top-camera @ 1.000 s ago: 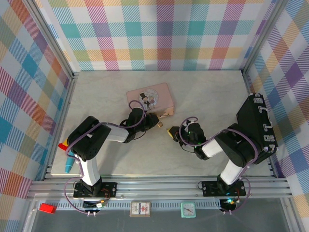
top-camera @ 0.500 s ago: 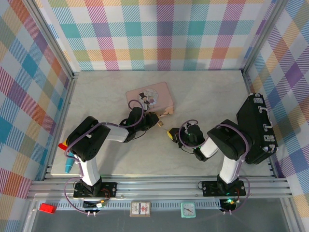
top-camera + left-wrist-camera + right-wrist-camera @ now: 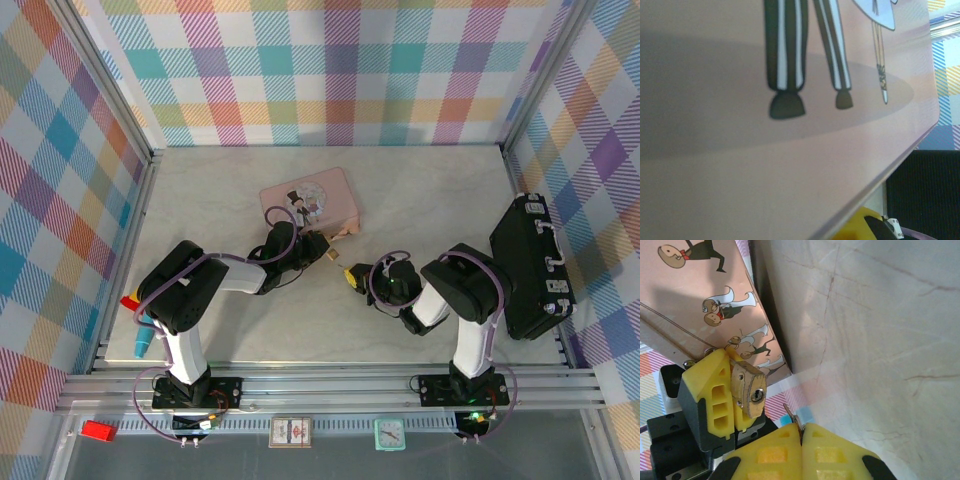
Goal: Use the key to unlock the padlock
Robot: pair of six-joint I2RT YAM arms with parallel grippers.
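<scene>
Right pincer (image 3: 801, 432): pressed together on the key (image 3: 792, 415), blade angled up-left, tip just short of the keyhole.
Left pincer (image 3: 323, 251): pinching the padlock (image 3: 751, 390), keyhole face toward the key.
Pink tin (image 3: 695, 295) beside, on worktop (image 3: 865, 340).

left hand (image 3: 327, 256) and right hand (image 3: 352, 277) closed, nearly touching.

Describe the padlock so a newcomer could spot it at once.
Find the pink tin mid-table. At its near right corner, the left gripper pinches the padlock. It is a small brass block with a round keyhole, unlike the slim key beside it.
</scene>
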